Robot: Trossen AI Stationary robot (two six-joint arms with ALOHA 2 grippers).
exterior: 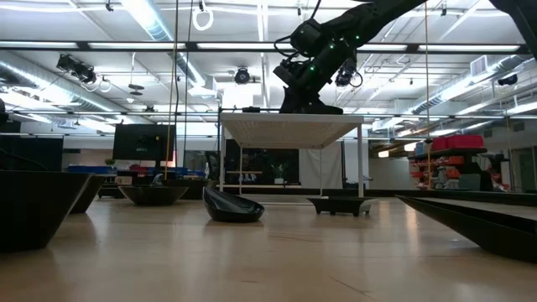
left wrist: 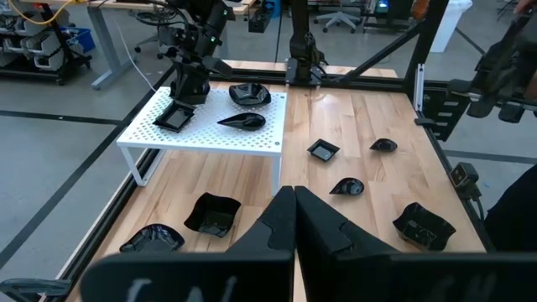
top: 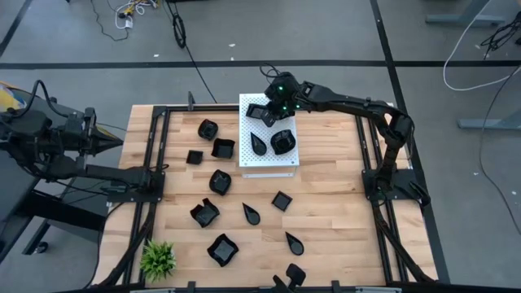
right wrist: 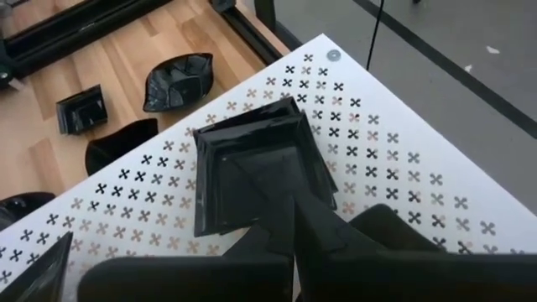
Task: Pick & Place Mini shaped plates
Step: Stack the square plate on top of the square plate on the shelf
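On the far-left corner of the white perforated board (top: 269, 163), as the high view had it, sat a square black plate (right wrist: 256, 164), and the right gripper (top: 271, 111) hung directly over its near edge. From the right wrist view the plate lay just ahead of the fingertips, its sides running askew to the board's edges. The fingers were pressed together at their tips, which met on or just above the plate's near rim; whether they pinched that rim or merely touched it could not be told, and no clamp on the plate was evident.

Also on the board: a teardrop plate (top: 259, 144), its point aimed roughly toward the square plate, and a rounded plate (top: 282, 142) just beside it. Both lay nearer the table's middle than the gripper did.

Off the board, on the wooden table (top: 342, 212): the remaining mini shaped plates (top: 221, 181), scattered well apart, and a small green plant (top: 158, 259) at the near-left corner.

The left gripper (top: 114, 143) waited beyond the table's left edge, fingers together, holding nothing.

Judgement: the right arm was far the nearer to the square plate. If this was a placement, the coming move turned on a straight lift clear of the rim, since the teardrop plate lay close behind.
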